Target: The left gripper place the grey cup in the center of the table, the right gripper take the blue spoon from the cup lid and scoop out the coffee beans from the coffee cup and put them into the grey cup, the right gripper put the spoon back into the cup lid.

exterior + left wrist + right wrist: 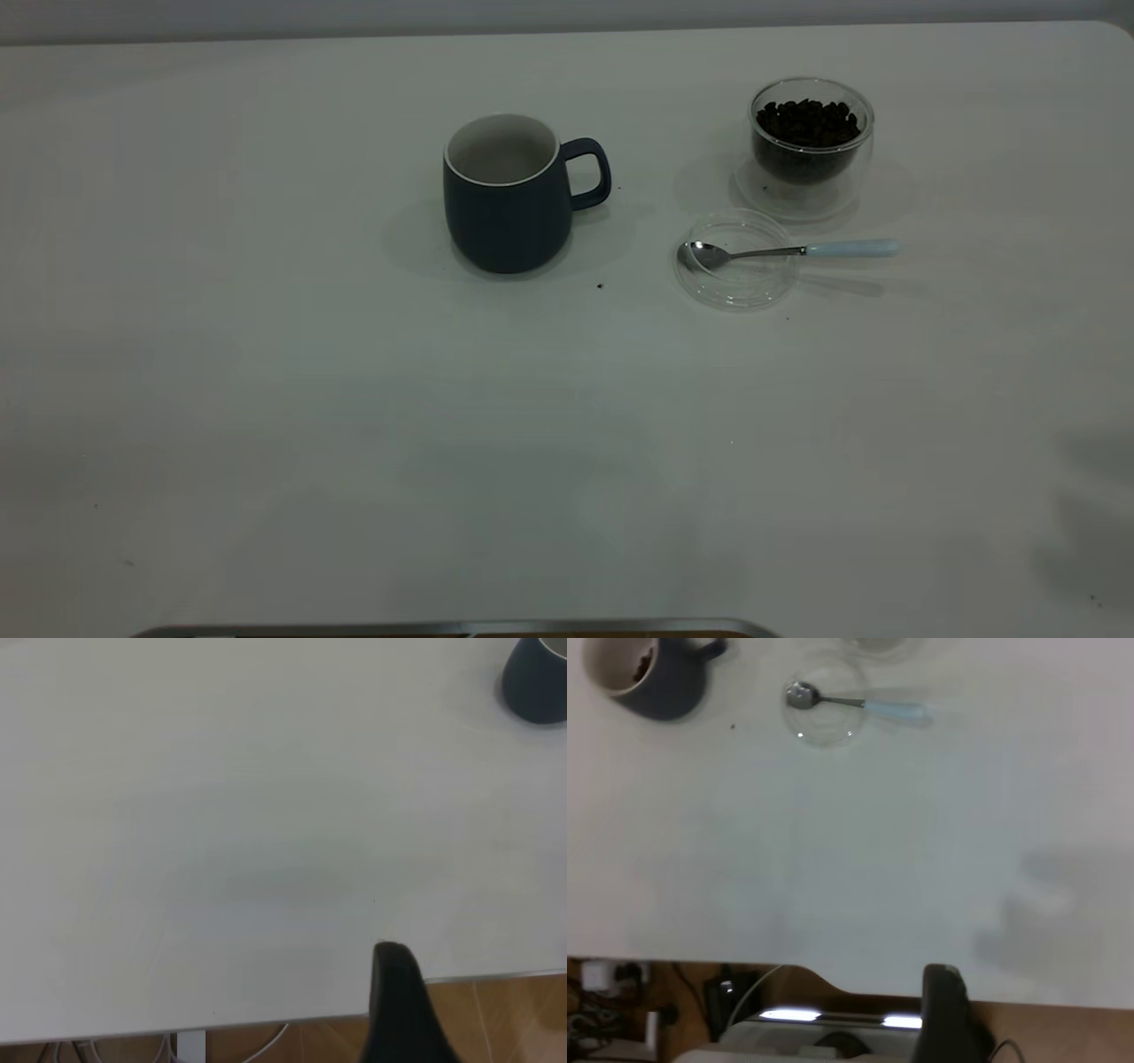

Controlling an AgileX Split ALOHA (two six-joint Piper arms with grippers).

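Note:
The grey cup (pixel 505 208) stands upright near the middle of the table (pixel 354 425), handle towards the coffee cup (pixel 811 151). The coffee cup holds coffee beans (pixel 808 122). The blue spoon (pixel 780 252) lies with its bowl in the cup lid (pixel 737 285), in front of the coffee cup. In the right wrist view the grey cup (pixel 651 682) has a few brown beans (pixel 642 665) inside, and the spoon (pixel 859 703) rests on the lid (pixel 824 726). The left gripper (pixel 394 992) and the right gripper (pixel 943 1010) hang at the table's near edge, far from everything. Neither arm shows in the exterior view.
A few dark specks (pixel 600 286) lie on the table between the grey cup and the lid. The table's near edge (pixel 266 1023) shows in both wrist views, with wooden floor and cables (pixel 735 1001) beyond it.

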